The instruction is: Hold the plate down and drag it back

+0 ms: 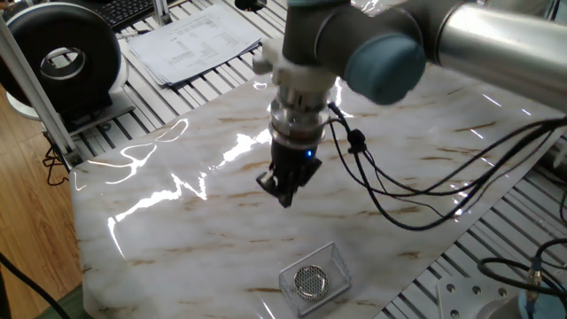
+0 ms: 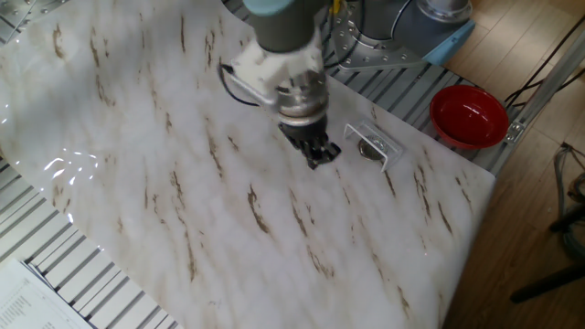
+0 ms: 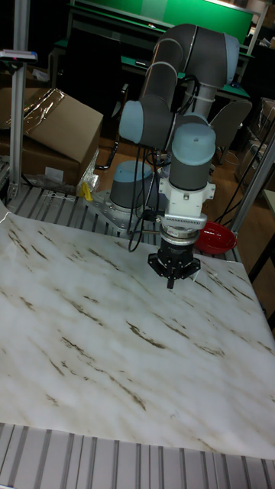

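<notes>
A workshop bench of slotted aluminium rails carries a glossy marble-patterned worktop [image 1: 177,221], with printed papers [image 1: 190,40] and a black fan-like ring [image 1: 62,58] off to one side and a red bowl [image 2: 469,114] sitting past the far corner. The lamps throw bright streaks across the sheet, so it looks slick, which would suit sliding something over it.

The plate [image 1: 309,281], a small shiny metal disc with a mesh middle, lies near the worktop's edge inside a clear plastic tray [image 1: 332,262]. From the other side it shows as a round metal disc behind the tray's transparent wall [image 2: 369,149]. The tray probably serves to keep the disc at a fixed starting spot.

The arm hangs over the middle of the sheet with its hand [image 1: 285,188] pointing straight down, well clear of the surface and near the tray but not over it. In the other fixed view the hand [image 2: 317,153] is just beside the tray's near wall. The fingers look drawn together into a single blunt tip, holding nothing. That makes sense to me: a closed tip gives one firm point to press onto a flat disc rather than pinch it.

I judge the task barely begun. The hand must yet come over the plate, descend, and bear down before any dragging. The tray's raised walls may get in the way of both.
</notes>
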Robot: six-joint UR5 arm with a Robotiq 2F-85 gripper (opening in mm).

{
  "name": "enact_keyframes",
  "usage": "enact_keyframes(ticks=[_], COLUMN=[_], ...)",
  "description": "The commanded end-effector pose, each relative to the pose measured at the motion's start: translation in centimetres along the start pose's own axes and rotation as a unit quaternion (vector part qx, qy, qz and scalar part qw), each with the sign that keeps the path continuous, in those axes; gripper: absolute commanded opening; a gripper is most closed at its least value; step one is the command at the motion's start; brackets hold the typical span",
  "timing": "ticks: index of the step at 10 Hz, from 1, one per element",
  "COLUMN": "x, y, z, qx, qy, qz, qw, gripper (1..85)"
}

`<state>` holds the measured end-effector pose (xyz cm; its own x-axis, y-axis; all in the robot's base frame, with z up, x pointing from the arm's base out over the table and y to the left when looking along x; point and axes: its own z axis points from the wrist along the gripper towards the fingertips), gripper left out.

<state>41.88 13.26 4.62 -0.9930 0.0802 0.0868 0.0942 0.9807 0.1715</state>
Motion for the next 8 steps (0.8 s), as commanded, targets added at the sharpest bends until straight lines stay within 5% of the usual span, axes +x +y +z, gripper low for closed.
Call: enact_keyframes(ticks=[1, 3, 5, 6, 7, 8], x=[1.6, 4.4, 5.7, 7.0, 7.2, 7.1], y=[-0.1, -0.5, -0.2, 1.4, 3.9, 5.2], z=[0.9, 0.7, 0.4, 0.1, -0.2, 0.6], qx=[0.005, 0.009, 0.002, -0.03, -0.078, -0.097], qy=[0.019, 0.074, 0.099, 0.122, 0.124, 0.12], qz=[-0.031, -0.055, -0.056, -0.056, -0.051, -0.047], qw=[0.9993, 0.9957, 0.9936, 0.9905, 0.9879, 0.9868], gripper=[1.3, 1.3, 1.3, 1.3, 1.3, 1.3])
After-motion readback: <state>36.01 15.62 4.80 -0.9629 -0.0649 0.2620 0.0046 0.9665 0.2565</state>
